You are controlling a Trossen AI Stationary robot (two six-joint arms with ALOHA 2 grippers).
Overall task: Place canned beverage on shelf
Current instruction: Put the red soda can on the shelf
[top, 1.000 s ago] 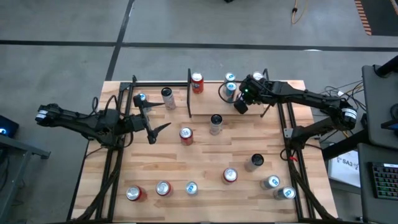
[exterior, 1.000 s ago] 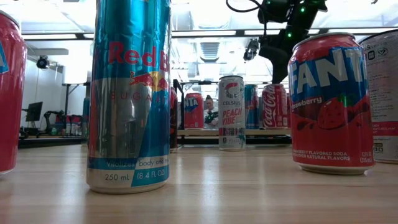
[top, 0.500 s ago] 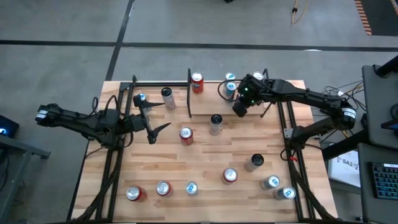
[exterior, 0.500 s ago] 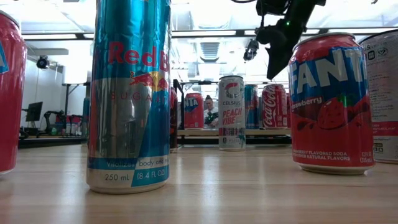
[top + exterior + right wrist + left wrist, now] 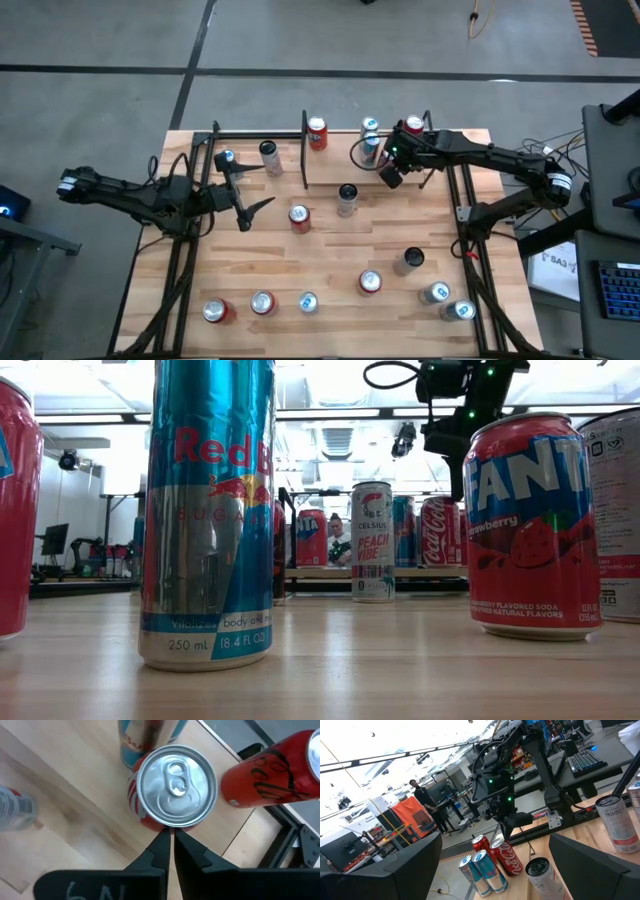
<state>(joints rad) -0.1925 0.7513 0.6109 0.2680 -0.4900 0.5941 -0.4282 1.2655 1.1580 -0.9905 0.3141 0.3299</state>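
The red can (image 5: 176, 785) stands on the shelf (image 5: 335, 150) near the table's far right corner, beside another red can (image 5: 272, 772). The right gripper (image 5: 170, 842), fingers pressed together, hangs just above a can. The left gripper (image 5: 250, 195) waits spread.

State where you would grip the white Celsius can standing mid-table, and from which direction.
Grip the Celsius can around mid-body, with the fingers descending from above onto opposite sides. It stands upright, tall and straight-walled, with clear space on either side, so that is probably the surest hold.
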